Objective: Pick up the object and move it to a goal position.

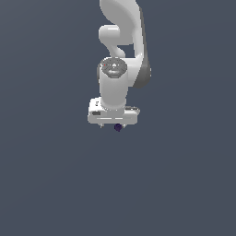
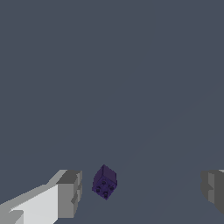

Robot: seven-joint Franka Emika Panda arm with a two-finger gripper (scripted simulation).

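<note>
The block (image 2: 104,182) looks rigid and very light, a hard little cube that should neither deform nor slip much if pinched on two opposite flat faces; since it sits turned at an angle to the fingers (image 2: 70,193), the pads may meet edges instead of faces, so squaring the grip to its sides seems the wiser hold. It is dark purple, roughly cubic, with small dimples or studs on one face, and far smaller than the gripper (image 2: 142,190). In the wrist view it lies between the spread fingers, nearer one finger than the other and touching neither. The gripper is open and holds nothing. In the exterior view the block (image 1: 118,127) shows just under the white hand, though whether it rests on the grey floor (image 1: 55,184) is hard to tell.
</note>
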